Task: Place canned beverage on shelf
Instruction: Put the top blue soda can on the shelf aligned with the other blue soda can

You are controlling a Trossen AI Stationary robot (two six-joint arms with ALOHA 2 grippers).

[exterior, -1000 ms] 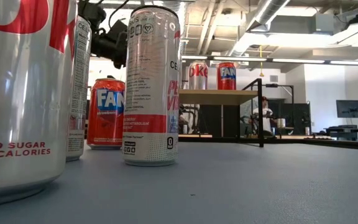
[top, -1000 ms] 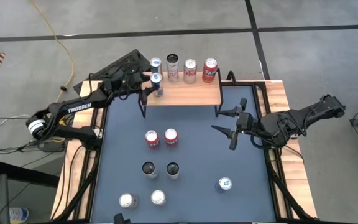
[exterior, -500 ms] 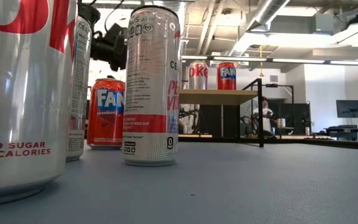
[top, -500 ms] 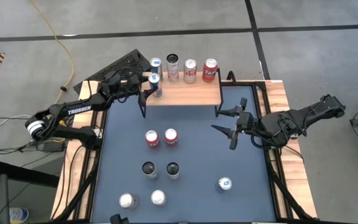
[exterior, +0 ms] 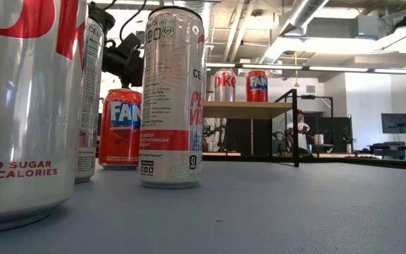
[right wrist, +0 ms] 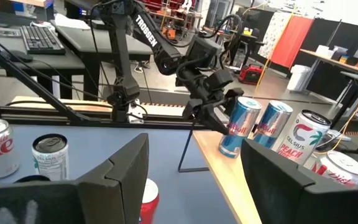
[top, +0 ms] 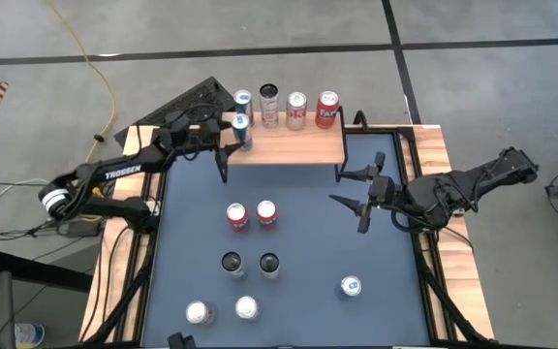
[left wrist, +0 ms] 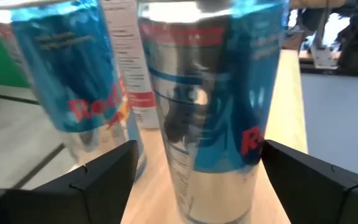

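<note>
The left gripper (top: 229,133) stands with fingers spread either side of the blue can (left wrist: 213,106), which stands upright at the shelf (top: 298,145)'s left end. The left wrist view shows gaps beside the can, unseen from above. The right gripper (top: 355,190), fingers apart, hovers over the table near the shelf's right end.

The table (top: 308,247) has a dark blue-grey mat framed by light wood. At its far edge stands the shelf (top: 289,145), a wooden top on thin black legs, carrying five upright cans (two blue-and-silver at the left end). Seven more cans (top: 248,215) stand on the mat in loose pairs, one (top: 350,286) alone.
</note>
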